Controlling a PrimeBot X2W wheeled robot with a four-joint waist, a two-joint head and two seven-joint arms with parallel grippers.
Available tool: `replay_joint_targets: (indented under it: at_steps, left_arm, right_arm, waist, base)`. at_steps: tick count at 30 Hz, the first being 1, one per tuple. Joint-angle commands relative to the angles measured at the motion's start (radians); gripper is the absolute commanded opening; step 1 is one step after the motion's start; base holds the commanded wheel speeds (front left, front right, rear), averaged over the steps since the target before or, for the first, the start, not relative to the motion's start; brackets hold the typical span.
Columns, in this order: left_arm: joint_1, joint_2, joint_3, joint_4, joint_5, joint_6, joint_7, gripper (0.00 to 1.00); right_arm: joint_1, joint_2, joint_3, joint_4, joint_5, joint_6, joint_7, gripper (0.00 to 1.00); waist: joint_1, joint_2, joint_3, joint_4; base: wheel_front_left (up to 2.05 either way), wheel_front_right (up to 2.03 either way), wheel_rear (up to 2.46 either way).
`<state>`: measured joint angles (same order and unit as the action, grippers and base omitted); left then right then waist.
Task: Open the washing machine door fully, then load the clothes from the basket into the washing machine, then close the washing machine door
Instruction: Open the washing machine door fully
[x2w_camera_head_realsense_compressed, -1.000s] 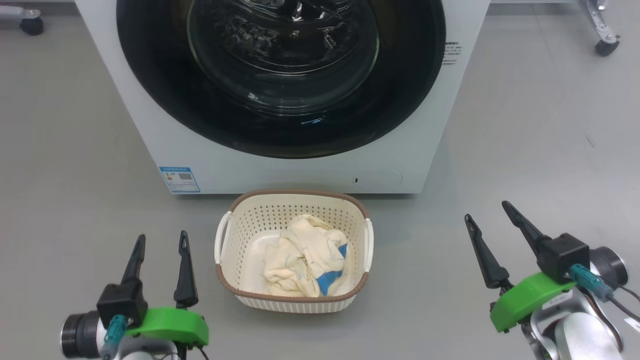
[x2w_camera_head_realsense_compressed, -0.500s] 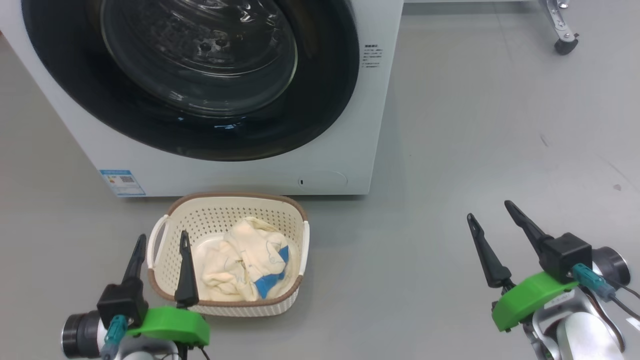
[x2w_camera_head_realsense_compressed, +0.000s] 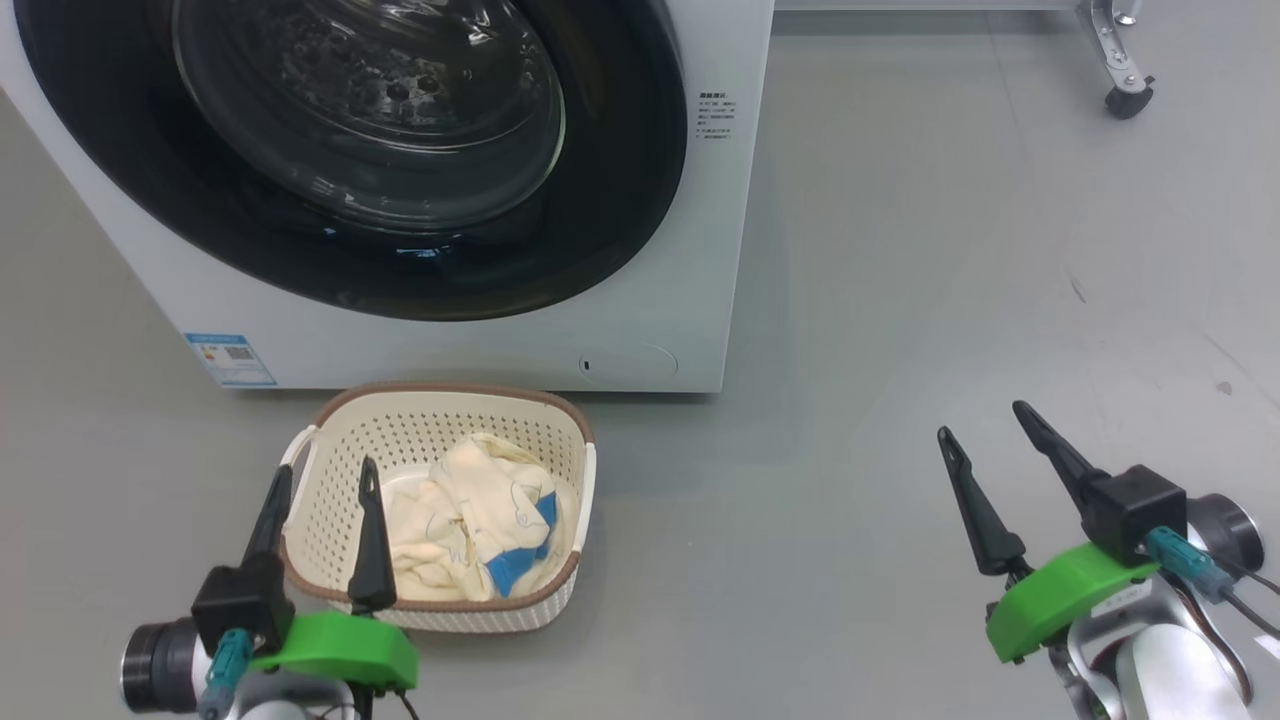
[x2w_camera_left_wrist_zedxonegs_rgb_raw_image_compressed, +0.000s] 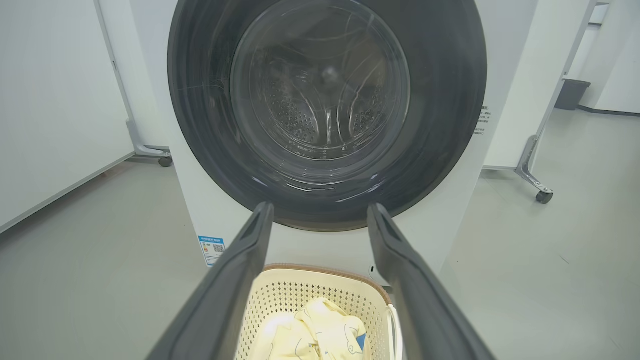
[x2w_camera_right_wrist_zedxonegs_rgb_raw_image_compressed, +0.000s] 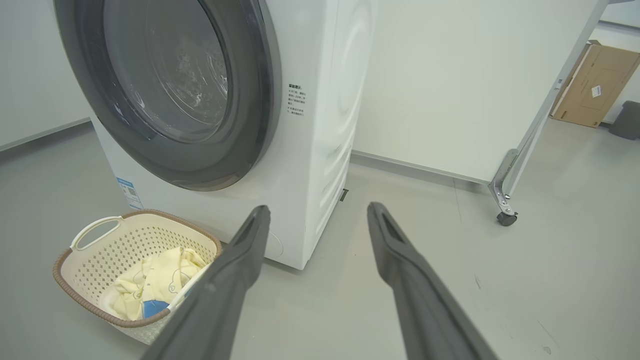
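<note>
Nothing done yet: door (x2w_camera_head_realsense_compressed: 620, 200) shut, clothes (x2w_camera_head_realsense_compressed: 470, 515) in basket (x2w_camera_head_realsense_compressed: 450, 388) just ahead of left end effector (x2w_camera_head_realsense_compressed: 325, 468). It and right end effector (x2w_camera_head_realsense_compressed: 982, 420) are spread, empty; all three steps remain.

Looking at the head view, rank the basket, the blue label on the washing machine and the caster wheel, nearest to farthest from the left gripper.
1. The basket, on the floor directly ahead of the left gripper.
2. The blue label, beyond the basket on the washing machine, lower front.
3. The caster wheel, far away at upper right.
</note>
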<state>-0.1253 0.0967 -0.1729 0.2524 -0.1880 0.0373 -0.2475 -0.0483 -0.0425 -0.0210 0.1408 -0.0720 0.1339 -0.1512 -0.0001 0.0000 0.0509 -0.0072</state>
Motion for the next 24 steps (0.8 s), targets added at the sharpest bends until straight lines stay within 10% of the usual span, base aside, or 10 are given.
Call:
replay_joint_targets:
  at_steps: [1,24]
  left_arm:
    - [-0.041,0.022,0.032,-0.031,-0.003,0.005,-0.013,1.00]
    - [-0.043,0.028,0.019,-0.032,-0.011,0.015,-0.014,1.00]
  right_arm:
    - [-0.048,-0.008,0.021,-0.029,-0.001,-0.003,-0.013,1.00]
    - [-0.045,-0.008,0.021,-0.033,-0.007,-0.003,-0.014,1.00]
  waist:
    - [0.0001,0.0000,-0.001,-0.001]
    - [0.0001,0.0000,0.007,-0.002]
  base:
    - [0.00,0.00,0.00]
    - [0.00,0.00,0.00]
